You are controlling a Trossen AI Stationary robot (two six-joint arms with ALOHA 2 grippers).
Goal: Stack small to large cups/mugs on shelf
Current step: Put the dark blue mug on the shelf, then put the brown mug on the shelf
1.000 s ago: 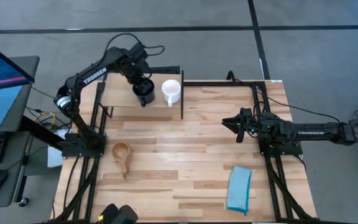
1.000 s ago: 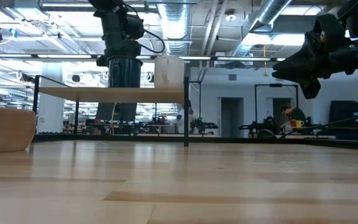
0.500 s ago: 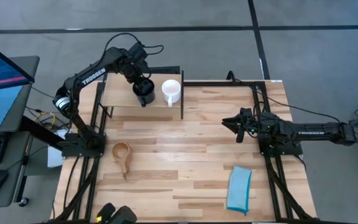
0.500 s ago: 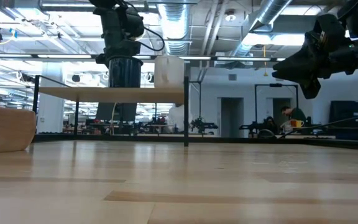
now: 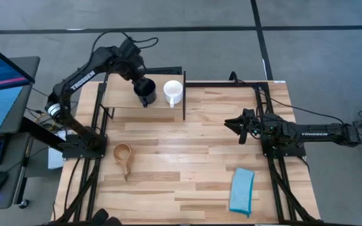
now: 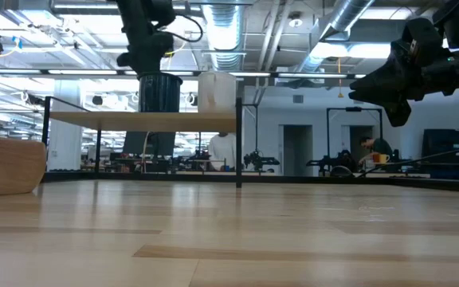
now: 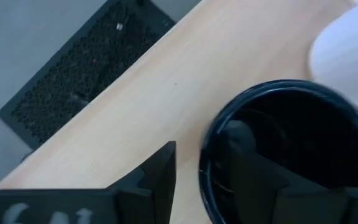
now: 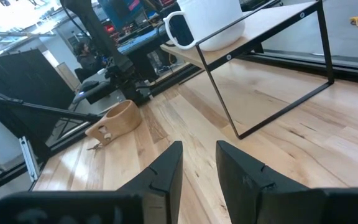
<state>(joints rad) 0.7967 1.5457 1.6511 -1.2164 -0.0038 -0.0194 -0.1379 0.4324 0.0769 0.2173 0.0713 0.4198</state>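
Observation:
The dark mug stands upright on the shelf, and the white mug stands on its base just to its right. My left gripper hovers just above the dark mug's rim, open, with one finger over the mug's hollow and one outside its wall. The wooden cup lies on the tabletop near the left edge. My right gripper hangs above the table's right half, open by a narrow gap.
A light blue folded cloth lies near the table's near right corner. The shelf's black frame post stands right of the white mug. Bare planks stretch between the shelf, the wooden cup and the right arm. A person shows far off in the room.
My left gripper has risen off the dark mug's top and its arm has drawn back toward the far left. The dark mug stays where it stood on the shelf.

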